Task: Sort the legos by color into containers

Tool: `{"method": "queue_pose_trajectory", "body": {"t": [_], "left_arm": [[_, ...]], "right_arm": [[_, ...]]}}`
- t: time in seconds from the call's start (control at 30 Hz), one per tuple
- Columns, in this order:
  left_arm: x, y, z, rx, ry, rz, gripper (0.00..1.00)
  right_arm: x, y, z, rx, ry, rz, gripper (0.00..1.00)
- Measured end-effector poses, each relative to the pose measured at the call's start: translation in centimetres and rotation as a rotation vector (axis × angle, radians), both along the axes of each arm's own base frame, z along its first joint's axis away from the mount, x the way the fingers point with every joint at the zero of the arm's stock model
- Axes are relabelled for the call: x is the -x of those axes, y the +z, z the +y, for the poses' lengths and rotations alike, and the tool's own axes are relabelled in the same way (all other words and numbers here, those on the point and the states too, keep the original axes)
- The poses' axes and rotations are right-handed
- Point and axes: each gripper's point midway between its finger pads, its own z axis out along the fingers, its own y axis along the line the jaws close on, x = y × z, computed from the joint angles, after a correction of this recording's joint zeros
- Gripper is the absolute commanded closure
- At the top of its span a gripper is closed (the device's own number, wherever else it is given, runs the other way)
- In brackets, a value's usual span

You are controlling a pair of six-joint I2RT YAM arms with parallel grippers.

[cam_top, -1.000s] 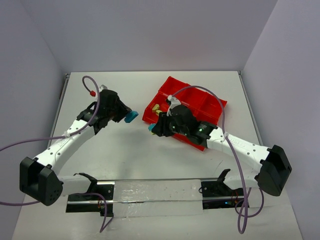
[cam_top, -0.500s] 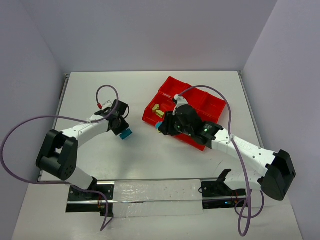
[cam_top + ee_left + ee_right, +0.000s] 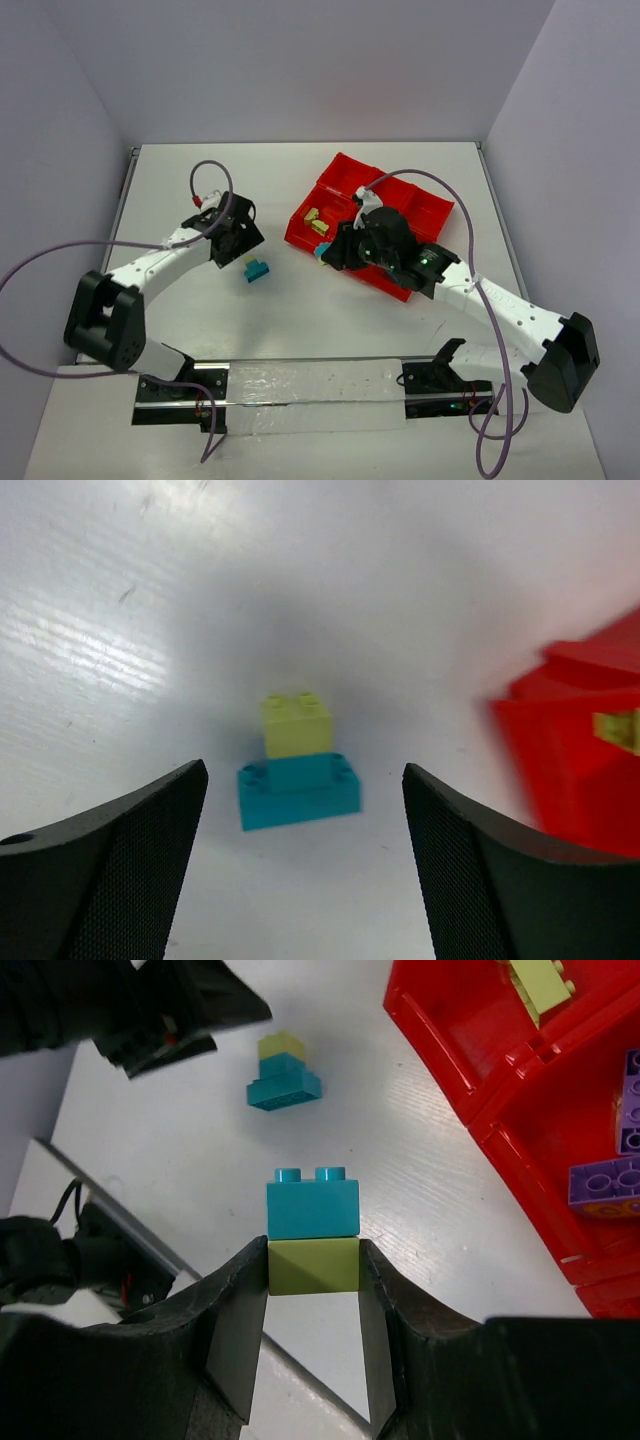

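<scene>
Left gripper (image 3: 243,244), jaws spread apart and holding nothing, hangs just beside a teal-and-yellow stack (image 3: 299,776), which lies loose near the middle of the table (image 3: 200,190). Right gripper (image 3: 313,1266) is clenched on a second stack (image 3: 313,1210) by its yellow brick, over the table by the left edge of the red tray (image 3: 345,165). In separate compartments lie yellow bricks (image 3: 315,220) and purple bricks (image 3: 610,1180).

White table (image 3: 300,310), plain pale lavender walls (image 3: 300,70) on three sides, soft even light

We log bare table (image 3: 300,320) across the lower centre of the top view. Obstacles: a loose brick stack (image 3: 256,270) centre-left, just below the left gripper (image 3: 243,245). The right gripper (image 3: 322,252), clamping a brick pair (image 3: 312,1210), blocks the left edge of the red tray (image 3: 345,178).
</scene>
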Motion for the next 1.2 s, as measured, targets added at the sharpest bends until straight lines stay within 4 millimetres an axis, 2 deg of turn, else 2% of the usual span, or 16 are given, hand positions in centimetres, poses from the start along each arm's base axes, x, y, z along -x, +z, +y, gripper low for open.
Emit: {"method": "queue_pose_trajectory", "body": {"t": [0.07,0.2,0.33,0.43,0.53,0.63,0.77,1.03,1.2], "left_arm": [[-0.6,3.1,-0.2,0.022,-0.027,-0.082,0.18],[-1.1,10.7,-2.3,0.148,-0.184,-0.305,0.2],[0.2,17.7,-6.2,0.32,-0.454,-0.51,0.19],[2.1,20.4,-9.6,0.452,-0.689,-0.584,0.19],[4.5,21.0,-12.4,0.581,-0.906,-0.592,0.18],[6.5,20.0,-13.9,0.68,-1.038,-0.549,0.16],[9.2,19.6,-14.8,0.797,-1.187,-0.513,0.15],[13.2,21.0,-16.1,0.917,-1.405,-0.51,0.2],[14.2,19.8,-17.0,0.949,-1.46,-0.448,0.24]], "right_arm": [[0.4,0.7,0.0,-0.043,0.043,-0.008,1.0],[1.3,2.0,-0.5,-0.144,0.146,-0.02,1.0],[2.8,3.5,0.1,-0.205,0.275,-0.044,1.0],[4.1,4.0,0.7,-0.231,0.376,-0.052,1.0],[5.2,4.3,1.0,-0.247,0.45,-0.055,1.0],[5.8,4.4,1.1,-0.254,0.495,-0.06,1.0],[6.3,4.5,1.2,-0.259,0.526,-0.064,1.0],[6.5,5.0,1.5,-0.274,0.555,-0.073,1.0],[6.5,5.1,1.6,-0.278,0.561,-0.074,1.0]]}}
